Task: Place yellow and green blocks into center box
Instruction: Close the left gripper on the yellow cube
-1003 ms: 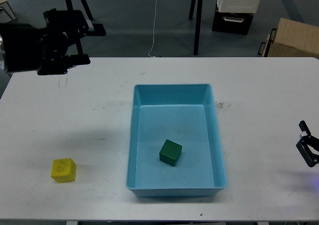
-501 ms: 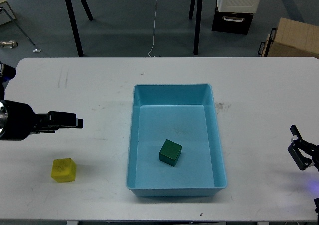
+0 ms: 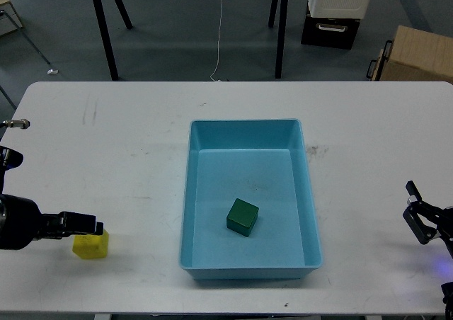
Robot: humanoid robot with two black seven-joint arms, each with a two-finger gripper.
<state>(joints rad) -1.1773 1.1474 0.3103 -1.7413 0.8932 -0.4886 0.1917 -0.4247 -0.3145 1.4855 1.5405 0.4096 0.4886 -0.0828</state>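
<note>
The yellow block (image 3: 92, 246) lies on the white table (image 3: 127, 150) at the front left. My left gripper (image 3: 85, 223) comes in low from the left edge, and its dark fingers hang above the block's top left, hiding part of it. The fingers overlap, so I cannot tell their opening. The green block (image 3: 242, 216) lies inside the blue box (image 3: 246, 128) in the middle of the table. My right gripper (image 3: 416, 210) hangs at the right edge over the table, empty, with its two fingers apart, far from both blocks.
The box takes up the table's middle. The table's front edge is close below the yellow block. Beyond the far edge are black stand legs (image 3: 282, 23), a cardboard box (image 3: 417, 54) and a white and black case (image 3: 333, 12) on the floor.
My left arm has swung from the far left corner down to the front left and is now above the yellow block. My right gripper has drifted slightly left and down. Both blocks stayed put.
</note>
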